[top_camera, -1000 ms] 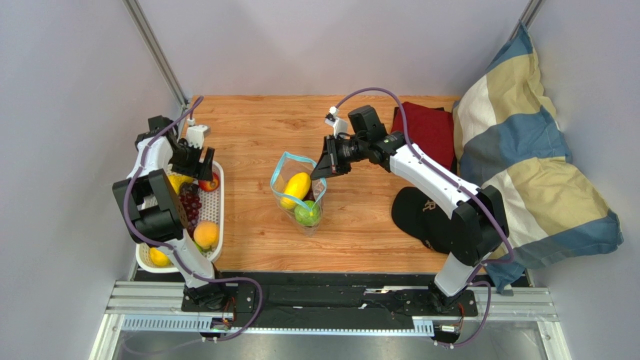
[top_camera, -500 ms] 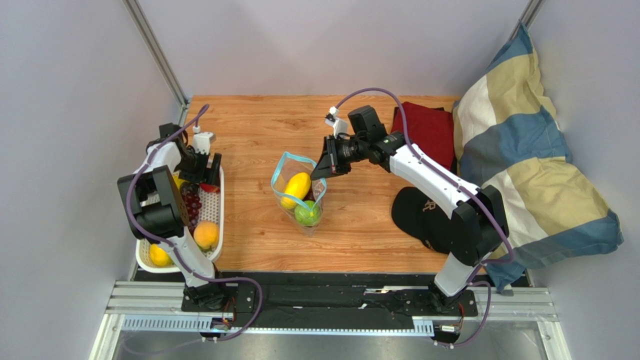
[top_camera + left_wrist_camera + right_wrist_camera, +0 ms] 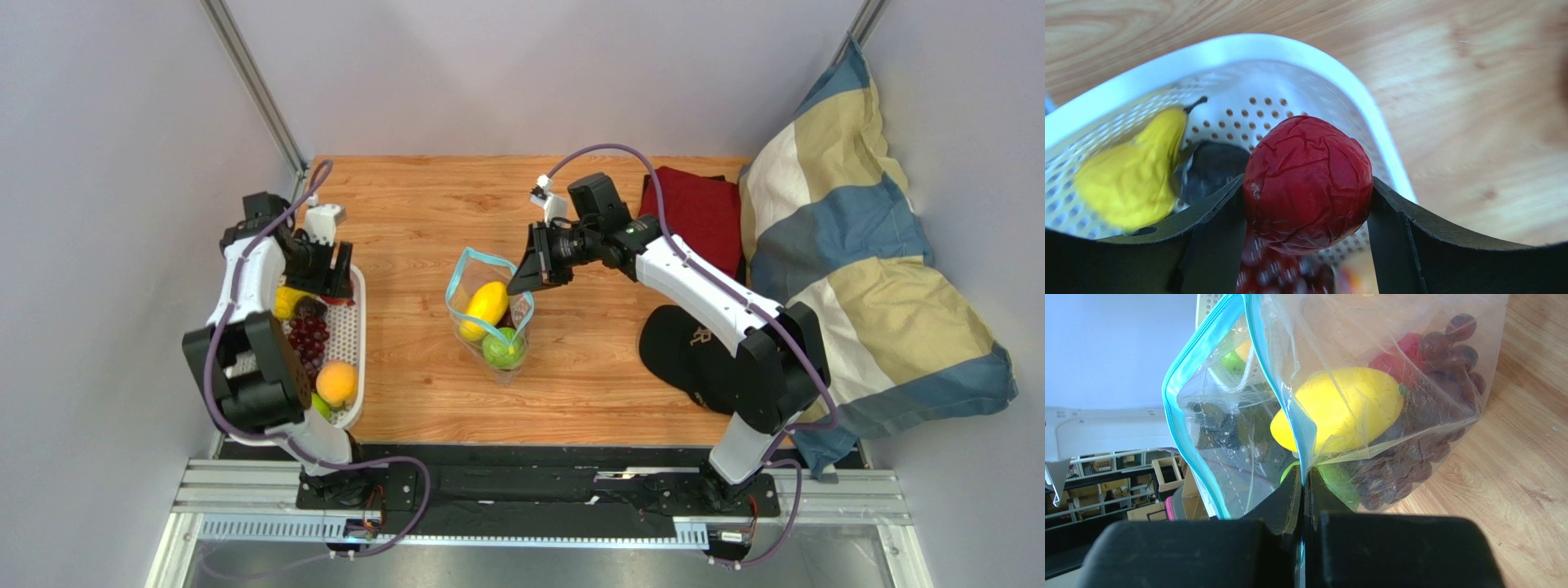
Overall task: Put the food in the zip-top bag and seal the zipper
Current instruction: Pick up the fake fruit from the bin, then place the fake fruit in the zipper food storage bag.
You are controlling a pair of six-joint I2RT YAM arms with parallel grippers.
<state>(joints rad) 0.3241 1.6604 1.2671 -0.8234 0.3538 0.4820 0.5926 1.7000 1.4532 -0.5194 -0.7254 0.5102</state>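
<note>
Left claw [image 3: 1308, 205] clamped on red apple [image 3: 1308, 171] over white basket [image 3: 1229, 46], bench [image 3: 417, 208] 9 o'clock. Right claw [image 3: 1303, 493] pinched together on bag [image 3: 472, 272] rim, its 2 o'clock. Bag mid-bench, zip strip [image 3: 1177, 380] gaping, yellow fruit [image 3: 1339, 407] and grapes [image 3: 1413, 459] inside.

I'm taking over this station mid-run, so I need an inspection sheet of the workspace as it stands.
Surface: wooden table, intact.
Job's things: zip-top bag stands mid-table with its zipper unsealed. It holds a yellow fruit, green apple and grapes. The white basket at left holds an orange peach and a yellow pear.
Clutter: black cap, dark red cloth and checked pillow at right.
Pincers: left pincer closed around a red fruit in the basket; right pincer shut on the bag's rim.
Cables: purple cable along each arm; no snag seen.
Surroundings: grey walls, metal rail at near edge.
</note>
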